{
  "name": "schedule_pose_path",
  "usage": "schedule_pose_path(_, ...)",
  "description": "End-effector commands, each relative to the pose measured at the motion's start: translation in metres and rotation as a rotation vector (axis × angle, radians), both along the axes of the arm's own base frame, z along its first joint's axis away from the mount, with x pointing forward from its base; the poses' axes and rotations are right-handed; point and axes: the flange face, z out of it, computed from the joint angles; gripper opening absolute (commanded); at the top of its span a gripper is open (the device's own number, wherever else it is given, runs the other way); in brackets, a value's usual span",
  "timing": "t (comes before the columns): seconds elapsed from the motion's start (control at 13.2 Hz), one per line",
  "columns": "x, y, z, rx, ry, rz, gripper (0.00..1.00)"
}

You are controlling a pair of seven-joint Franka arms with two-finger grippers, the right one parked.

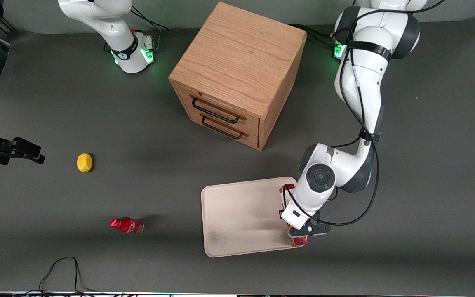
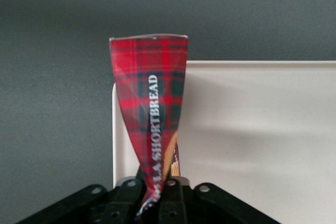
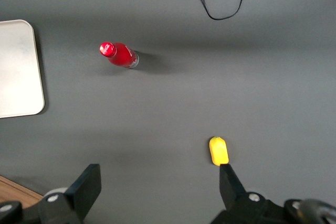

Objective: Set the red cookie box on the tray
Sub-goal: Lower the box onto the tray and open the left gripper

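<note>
Gripping the red cookie box [image 2: 149, 114] about its middle, the gripper [image 1: 303, 231] has its fingers closed tight on the carton, pinching it in. It hangs over the tray [image 1: 237, 218] at the rim facing the working arm, about four o'clock from the tray's middle, probably so the box lands inside the rim.

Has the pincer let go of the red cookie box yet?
No, the pincer is clamped on the tartan red cookie box over the cream-white tray's edge.
</note>
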Motion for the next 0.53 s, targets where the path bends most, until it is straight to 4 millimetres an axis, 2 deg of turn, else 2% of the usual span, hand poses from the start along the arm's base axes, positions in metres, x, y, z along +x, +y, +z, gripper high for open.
schedule_pose_path(0.0, -0.002, -0.002, 0.004, 0.041, -0.048, -0.014, 1.0)
schedule_pose_path(0.15, -0.001, -0.003, 0.014, 0.028, -0.061, -0.012, 1.0)
schedule_pose_path(0.3, -0.003, 0.001, 0.04, 0.009, -0.073, 0.028, 1.0)
schedule_pose_path(0.46, -0.008, 0.018, 0.082, -0.015, -0.088, 0.095, 1.0)
